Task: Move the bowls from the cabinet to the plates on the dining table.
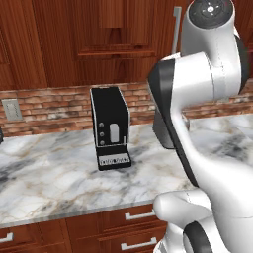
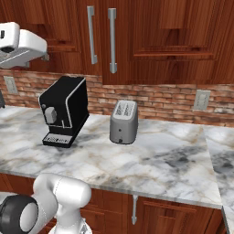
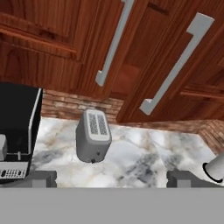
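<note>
Two dark fingertips of the pincer (image 3: 111, 179) stand far apart at the bottom of the hand view, jaws wide open w/ nothing between them. Just beyond the pincer lies the marble worktop (image 3: 144, 162), grey-white w/ dark veins.

On it, a bit ahead and slightly left of the pincer's midline, sits a silver 2-slot toaster (image 3: 92, 135), slots up. Further left, at the frame edge, stands a black coffee machine (image 3: 17, 127) w/ a silver trim strip and a drip grille at its foot; it's apart from the toaster w/ bare marble between. At the far right edge a pale cylindrical object (image 3: 215, 167) pokes in, too cropped to identify.

Behind the appliances runs a red brick backsplash (image 3: 78, 106).

Above and beyond that hangs the cabinet (image 3: 65, 48), dark red-brown wood w/ panelled doors, the left one shut, the right one ajar. Two long silver bar handles cross the hand view at a slant: one (image 3: 114, 41) above the toaster, the other (image 3: 177, 65) to the right of it. The bowls can't be seen w/ the right door only slightly open.

Right base view: handles hang side by side above the gap between coffee machine and toaster.
</note>
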Robot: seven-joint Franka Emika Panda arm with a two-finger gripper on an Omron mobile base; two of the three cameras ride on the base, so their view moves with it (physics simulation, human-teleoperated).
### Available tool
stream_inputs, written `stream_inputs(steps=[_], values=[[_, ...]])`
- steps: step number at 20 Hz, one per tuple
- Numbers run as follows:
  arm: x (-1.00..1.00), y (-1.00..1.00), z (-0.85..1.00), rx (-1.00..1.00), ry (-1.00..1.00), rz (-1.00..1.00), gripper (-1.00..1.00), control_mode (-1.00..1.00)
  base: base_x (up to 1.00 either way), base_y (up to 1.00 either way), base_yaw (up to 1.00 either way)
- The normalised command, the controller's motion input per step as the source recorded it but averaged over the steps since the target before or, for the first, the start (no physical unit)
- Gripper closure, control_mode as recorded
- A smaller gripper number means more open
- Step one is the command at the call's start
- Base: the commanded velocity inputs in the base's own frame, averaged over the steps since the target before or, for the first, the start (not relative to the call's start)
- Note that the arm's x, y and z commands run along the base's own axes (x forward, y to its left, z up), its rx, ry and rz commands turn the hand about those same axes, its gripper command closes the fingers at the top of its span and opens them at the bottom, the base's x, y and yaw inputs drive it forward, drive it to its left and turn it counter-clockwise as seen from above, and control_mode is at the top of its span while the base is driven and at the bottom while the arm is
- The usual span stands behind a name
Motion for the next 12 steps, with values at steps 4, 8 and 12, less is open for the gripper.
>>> stream_inputs(steps=[4, 8, 12], values=[[0.0, 0.01, -0.57, -0.26, 0.0, 0.04, -1.0, -1.0, 0.0, 0.0, 0.0], [0.02, 0.0, -0.3, -0.18, 0.0, 0.02, -1.0, -1.0, 0.0, 0.0, 0.0], [0.17, -0.01, -0.02, -0.07, 0.0, 0.01, -1.0, -1.0, 0.0, 0.0, 0.0]])
